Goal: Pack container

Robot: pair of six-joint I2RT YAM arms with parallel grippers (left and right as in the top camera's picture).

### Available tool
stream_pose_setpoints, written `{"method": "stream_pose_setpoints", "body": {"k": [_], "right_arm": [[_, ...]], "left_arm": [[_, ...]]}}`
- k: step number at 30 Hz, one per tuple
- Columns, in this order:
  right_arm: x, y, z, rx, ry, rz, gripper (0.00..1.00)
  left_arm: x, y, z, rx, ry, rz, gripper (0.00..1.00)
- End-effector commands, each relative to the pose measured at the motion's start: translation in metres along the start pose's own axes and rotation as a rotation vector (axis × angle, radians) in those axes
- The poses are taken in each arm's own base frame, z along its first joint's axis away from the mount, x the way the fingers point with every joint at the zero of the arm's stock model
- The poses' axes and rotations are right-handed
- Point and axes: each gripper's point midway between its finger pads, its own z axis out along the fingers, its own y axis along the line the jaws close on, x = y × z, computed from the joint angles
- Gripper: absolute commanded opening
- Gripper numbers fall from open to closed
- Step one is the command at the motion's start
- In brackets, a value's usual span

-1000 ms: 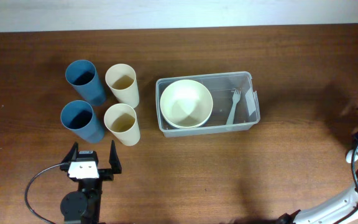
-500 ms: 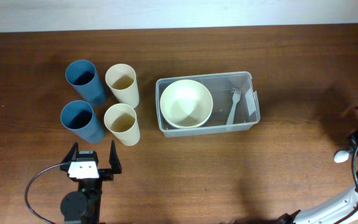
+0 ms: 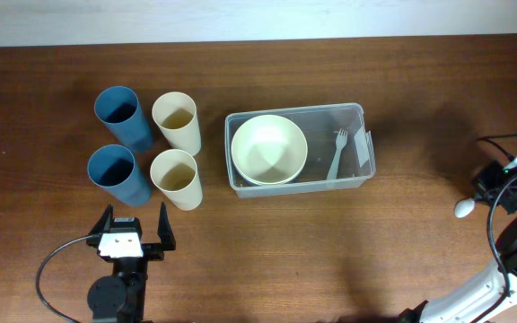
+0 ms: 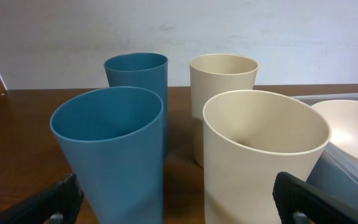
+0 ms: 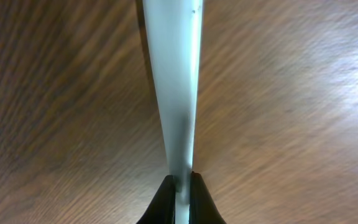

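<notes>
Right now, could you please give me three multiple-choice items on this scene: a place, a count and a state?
1. Where does the fork lie?
A) inside the container, beside the cream bowl
B) on the bare table
C) in a blue cup

2. How many cups stand left of the container?
A) two
B) four
C) six

3. How is the right gripper?
A) open wide
B) shut on a pale utensil handle
C) out of view

Answers: 1 A, it lies within the rim; 2 B, two blue and two cream; 3 B, the right wrist view shows the fingers pinching it.
</notes>
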Motion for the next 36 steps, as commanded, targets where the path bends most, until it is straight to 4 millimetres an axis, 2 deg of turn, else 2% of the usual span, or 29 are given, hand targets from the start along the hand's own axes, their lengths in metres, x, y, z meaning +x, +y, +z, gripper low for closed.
{"method": "stream_pose_setpoints", "body": {"k": [1,7,17,24,25,26,27,28,32,36], "right_arm": [[0.013,0.004,0.007,0.020,0.035,-0.010,0.04],[0.013,0.004,0.002,0.028,0.025,-0.009,0.04],[0.003,0.021,-0.024,0.006,-0.069,-0.050,0.04],[0.005,0.024,-0.026,0.010,-0.072,-0.062,0.04],[0.006,0.023,-0.026,0.014,-0.069,-0.060,0.16],[0.007,0.022,-0.026,0.020,-0.065,-0.058,0.40],[0.007,0.020,-0.026,0.029,-0.064,-0.057,0.52],[0.007,0.019,-0.026,0.036,-0.063,-0.057,0.59],[0.011,0.016,-0.026,0.050,-0.048,-0.039,0.61],[0.018,0.006,-0.026,0.102,-0.025,-0.006,0.56]], "left_arm": [[0.002,0.002,0.000,-0.009,0.003,0.018,1.00],[0.002,0.002,0.000,-0.009,0.003,0.018,1.00],[0.002,0.002,0.000,-0.009,0.003,0.018,1.00],[0.002,0.002,0.000,-0.009,0.003,0.018,1.00],[0.002,0.002,0.000,-0.009,0.003,0.018,1.00],[0.002,0.002,0.000,-0.009,0.003,0.018,1.00],[0.002,0.002,0.000,-0.009,0.003,0.018,1.00],[0.002,0.002,0.000,-0.009,0.003,0.018,1.00],[0.002,0.002,0.000,-0.009,0.003,0.018,1.00],[0.002,0.002,0.000,-0.009,0.003,0.018,1.00]]}}
